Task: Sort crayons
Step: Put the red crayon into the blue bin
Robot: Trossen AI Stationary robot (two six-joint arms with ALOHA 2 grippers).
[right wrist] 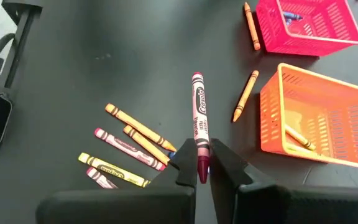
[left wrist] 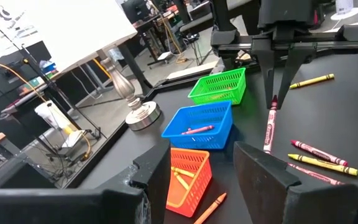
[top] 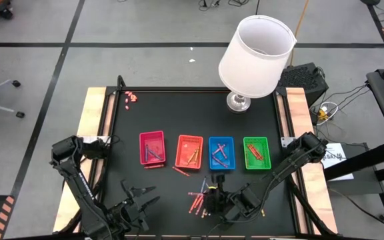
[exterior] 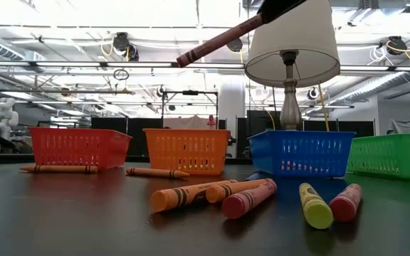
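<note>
Right gripper [right wrist: 199, 163], fingers closed on a paper-wrapped dark red crayon [right wrist: 198, 121], above loose crayons [right wrist: 129, 149] near the perforated plastic orange tray [right wrist: 328, 118]. Left gripper [top: 139, 203] open, empty.

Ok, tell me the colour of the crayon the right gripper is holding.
Dark red, with a pinkish-red wrapper: the crayon pinched by the right gripper. Right wrist view shows it best.

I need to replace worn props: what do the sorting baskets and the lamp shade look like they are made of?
The orange basket, like its neighbours, looks like moulded plastic, semi-glossy: thin slotted walls with light showing through. The lamp shade looks like matte white fabric or paper over a frame; the views leave that open. The lamp base appears to be shiny metal.
</note>
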